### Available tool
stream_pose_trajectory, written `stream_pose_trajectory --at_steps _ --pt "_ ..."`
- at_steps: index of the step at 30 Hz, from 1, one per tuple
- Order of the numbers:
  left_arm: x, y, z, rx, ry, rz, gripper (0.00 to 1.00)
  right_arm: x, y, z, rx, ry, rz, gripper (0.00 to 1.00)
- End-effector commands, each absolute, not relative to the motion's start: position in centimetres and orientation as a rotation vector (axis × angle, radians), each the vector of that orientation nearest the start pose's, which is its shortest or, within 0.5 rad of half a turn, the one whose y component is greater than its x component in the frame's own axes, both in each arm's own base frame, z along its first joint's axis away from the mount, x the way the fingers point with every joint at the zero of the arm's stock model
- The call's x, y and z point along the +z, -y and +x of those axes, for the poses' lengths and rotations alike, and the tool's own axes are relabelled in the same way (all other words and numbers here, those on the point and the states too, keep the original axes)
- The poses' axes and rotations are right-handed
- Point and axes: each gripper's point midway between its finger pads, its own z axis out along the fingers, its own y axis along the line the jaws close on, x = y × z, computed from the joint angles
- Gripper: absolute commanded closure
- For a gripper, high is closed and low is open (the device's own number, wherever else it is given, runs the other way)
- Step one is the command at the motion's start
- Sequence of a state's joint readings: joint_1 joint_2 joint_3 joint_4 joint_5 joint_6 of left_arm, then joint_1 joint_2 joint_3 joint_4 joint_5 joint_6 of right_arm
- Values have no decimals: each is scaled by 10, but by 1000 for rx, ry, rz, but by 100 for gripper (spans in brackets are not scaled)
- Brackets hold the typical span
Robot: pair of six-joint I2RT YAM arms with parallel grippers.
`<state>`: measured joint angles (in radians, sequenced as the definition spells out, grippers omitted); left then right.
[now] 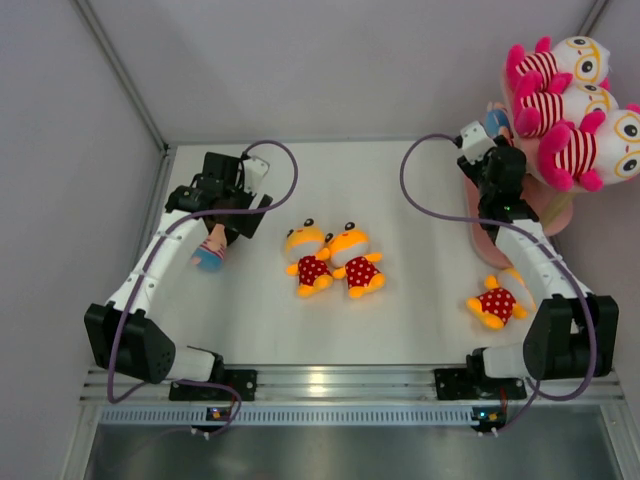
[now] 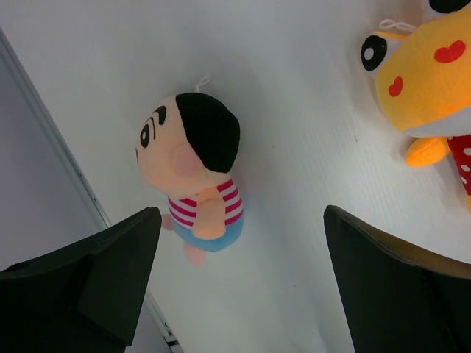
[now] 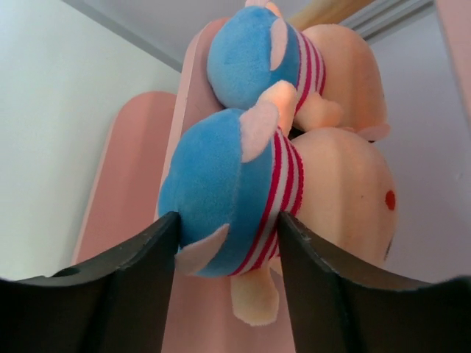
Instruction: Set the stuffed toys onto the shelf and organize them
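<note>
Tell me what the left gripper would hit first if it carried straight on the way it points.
Most likely the black-haired boy doll: it lies on the table between the open left gripper's fingers in the wrist view, though depth is unclear.

L arm (image 1: 150,265) & R arm (image 1: 540,262): white links, blk joints, purple cables (image 1: 403,178), blk wedge fingers (image 2: 110,272)

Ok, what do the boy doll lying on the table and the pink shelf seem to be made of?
Boy doll: soft plush fabric, matte, fuzzy nap, stitched-on face. Pink shelf: rigid flat board, smooth matte pink finish; probably painted wood, though plastic is possible.
</note>
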<state>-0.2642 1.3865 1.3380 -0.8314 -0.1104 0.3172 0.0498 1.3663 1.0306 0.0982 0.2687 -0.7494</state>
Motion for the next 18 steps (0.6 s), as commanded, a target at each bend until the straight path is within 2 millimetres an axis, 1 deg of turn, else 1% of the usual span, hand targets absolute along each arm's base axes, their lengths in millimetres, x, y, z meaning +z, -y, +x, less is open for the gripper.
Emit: stream_pose_trajectory --at_steps 1,2,5,6,7,8,9,10,11,12,13,14,15,16,17,18 --pt "222 61 354 162 -2305 641 2 311 48 432 -678 -1683 -468 38" --pt "222 61 354 160 -2304 644 2 313 46 427 -668 -1690 -478 36" --pt "223 61 353 158 -2305 647 2 317 41 422 -651 -1691 -490 28" --pt "223 61 352 158 -2305 647 2 320 36 421 -643 -1684 -493 27" --pt "224 60 351 160 -2304 651 2 319 29 417 -630 -1696 -513 22" --pt "221 59 350 168 -2314 658 2 322 24 415 -620 -1694 -520 20" --pt "219 58 348 175 -2321 664 2 320 20 413 -611 -1708 -536 18" --pt "217 54 347 192 -2332 679 2 327 15 411 -608 -1697 -539 18" --pt "209 51 345 200 -2357 695 2 332 2 408 -588 -1679 -562 15" --pt "202 49 343 195 -2385 706 2 334 -5 406 -574 -1674 -579 13" --pt "197 36 344 195 -2416 680 2 337 -11 404 -568 -1676 -590 13" --pt "187 28 347 182 -2459 653 2 341 -25 401 -544 -1660 -620 12" --pt "182 0 349 231 -2509 554 2 347 -32 400 -535 -1648 -630 12" --pt "178 -15 351 278 -2537 498 2 344 -38 397 -525 -1658 -652 12" --pt "169 -35 350 367 -2583 451 2 348 -53 394 -497 -1637 -683 12" --pt "165 -48 349 392 -2605 416 2 350 -61 391 -484 -1626 -701 12"
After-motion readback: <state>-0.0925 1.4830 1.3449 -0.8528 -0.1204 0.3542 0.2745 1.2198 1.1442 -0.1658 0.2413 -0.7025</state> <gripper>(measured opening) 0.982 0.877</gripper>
